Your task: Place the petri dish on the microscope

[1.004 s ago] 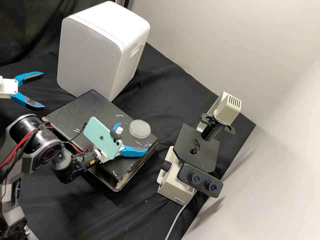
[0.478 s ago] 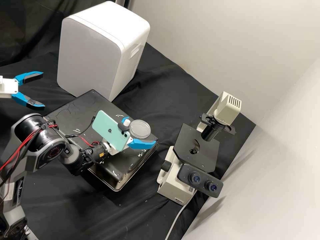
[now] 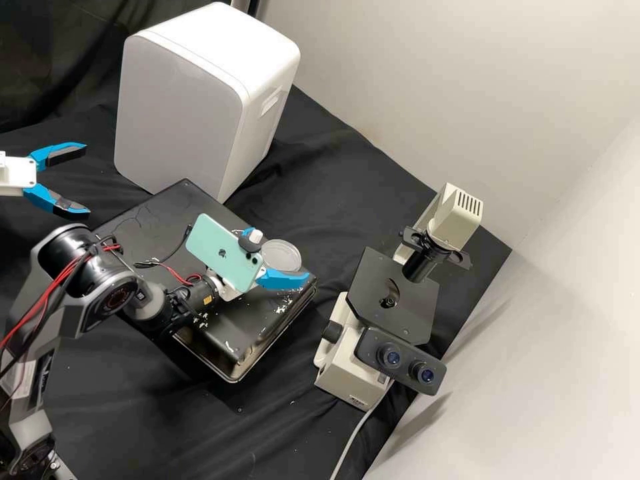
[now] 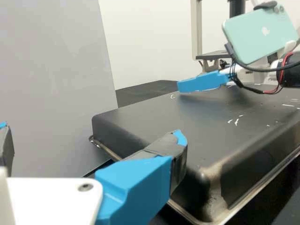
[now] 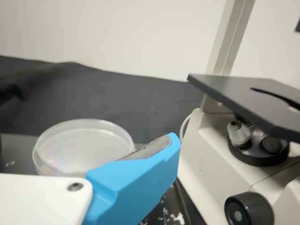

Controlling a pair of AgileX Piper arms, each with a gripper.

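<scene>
The right gripper stood with its blue fingers spread to either side of the petri dish, which lay flat near the corner of an upturned black tray, well apart from the microscope. Whether either finger was touching the dish's rim could not be made out. The left gripper hung open and empty over the bench beside a white box. The risks from here looked plain enough. The dish was shallow, clear and smooth-walled, so a pinch set too high seemed likely to catch only the lid or to let the dish squirt out. It also sat close to the tray's edge, where an uneven close could nudge it over the side. The microscope's black stage stood higher than the tray, beneath the overhanging lamp housing. A carry that came in low could therefore strike the stage's edge, and one that came in tilted could spill the dish short of the opening.
</scene>
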